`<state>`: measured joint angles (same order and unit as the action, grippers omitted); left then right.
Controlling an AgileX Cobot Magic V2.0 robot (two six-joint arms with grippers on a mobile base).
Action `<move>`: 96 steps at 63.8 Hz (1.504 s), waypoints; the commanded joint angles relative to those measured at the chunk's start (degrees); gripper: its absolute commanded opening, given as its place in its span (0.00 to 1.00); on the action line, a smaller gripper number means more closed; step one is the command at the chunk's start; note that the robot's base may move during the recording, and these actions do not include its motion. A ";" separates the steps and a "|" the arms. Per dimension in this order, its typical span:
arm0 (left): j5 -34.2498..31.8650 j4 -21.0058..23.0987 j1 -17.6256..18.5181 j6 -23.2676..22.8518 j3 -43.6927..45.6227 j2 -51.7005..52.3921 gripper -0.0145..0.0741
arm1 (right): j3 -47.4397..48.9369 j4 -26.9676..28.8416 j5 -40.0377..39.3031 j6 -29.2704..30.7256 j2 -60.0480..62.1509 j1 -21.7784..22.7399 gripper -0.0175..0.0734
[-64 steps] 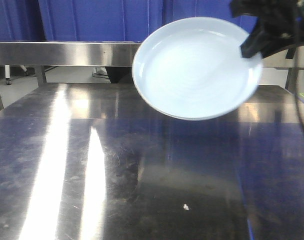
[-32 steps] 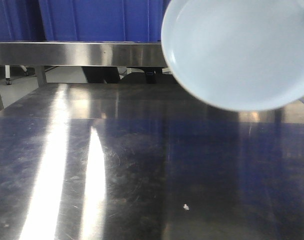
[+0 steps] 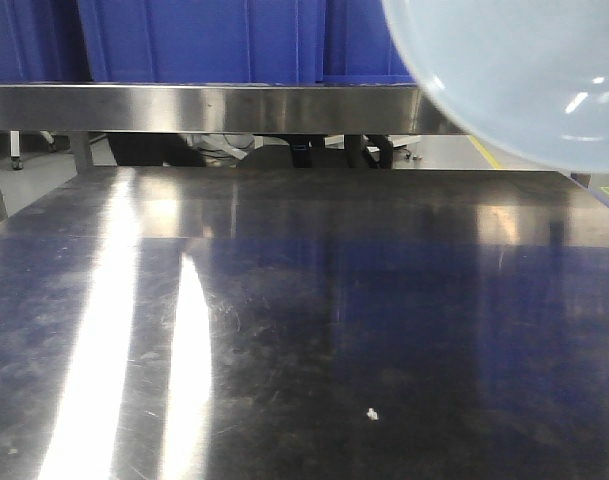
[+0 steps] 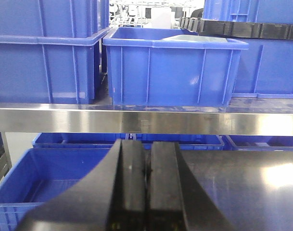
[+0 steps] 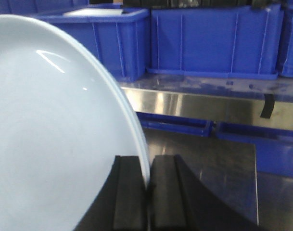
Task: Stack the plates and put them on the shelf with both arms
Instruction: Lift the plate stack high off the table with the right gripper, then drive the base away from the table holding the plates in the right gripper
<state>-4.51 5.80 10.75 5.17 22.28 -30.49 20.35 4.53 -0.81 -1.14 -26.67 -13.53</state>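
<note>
The right claw [image 5: 149, 168] is clamped on the rim of a plate [image 5: 55, 125], with only a narrow strip of the edge caught between its jaws. The plate is held tilted, high above the counter [image 3: 284, 330] at the upper right of the front view, near the level of the shelf [image 3: 184, 108]. The left claw [image 4: 147, 149] is pressed together with nothing in it and is pointed at the shelf and the bins [image 4: 170, 67] on it. A second plate cannot be made out.

The glossy rim could probably slip or pivot in so slight a pinch, and the plate would then be dropped onto the steel. The risk would be raised by any quick swing or sudden stop. The far edge might also be knocked against the shelf front or a bin if the plate is carried in too low. No support can be given from the left while that claw is shut and apart.
</note>
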 commanded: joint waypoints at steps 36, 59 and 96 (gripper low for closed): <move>-5.13 0.19 -0.02 -0.49 1.72 -0.24 0.25 | 1.60 0.30 -5.42 0.10 0.64 0.30 0.25; -5.13 0.19 -0.02 -0.49 1.72 -0.24 0.25 | 1.60 0.30 -5.42 0.10 0.64 0.30 0.25; -5.13 0.19 -0.02 -0.49 1.72 -0.24 0.25 | 1.60 0.30 -5.42 0.10 0.64 0.30 0.25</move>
<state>-4.51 5.80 10.75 5.17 22.28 -30.49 20.22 4.53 -0.62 -1.05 -26.05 -13.53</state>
